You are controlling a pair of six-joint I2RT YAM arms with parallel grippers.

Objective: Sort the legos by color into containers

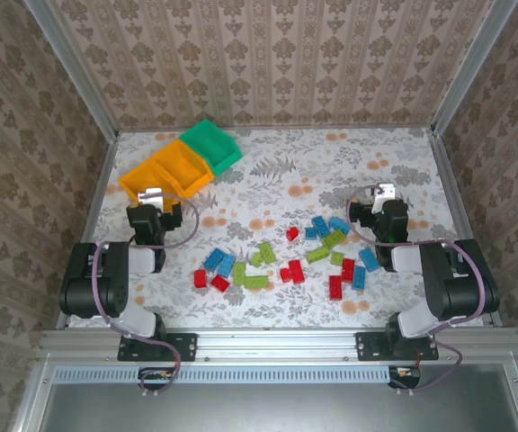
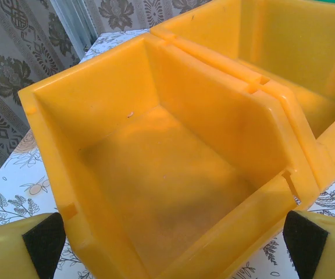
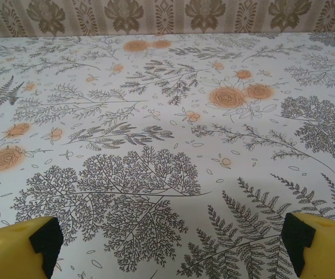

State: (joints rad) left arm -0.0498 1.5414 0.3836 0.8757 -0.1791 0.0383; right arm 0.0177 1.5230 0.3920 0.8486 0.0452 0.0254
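Left gripper (image 2: 176,239): jaws wide, facing end orange-yellow bin (image 2: 214,116). Right gripper (image 3: 170,238): jaws wide over bare surface (image 3: 167,116); legos (image 1: 292,270) scattered between arms.

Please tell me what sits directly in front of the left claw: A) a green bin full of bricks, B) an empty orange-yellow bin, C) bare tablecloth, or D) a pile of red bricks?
B: the left wrist view shows the left claw facing an orange-yellow bin whose floor is bare.
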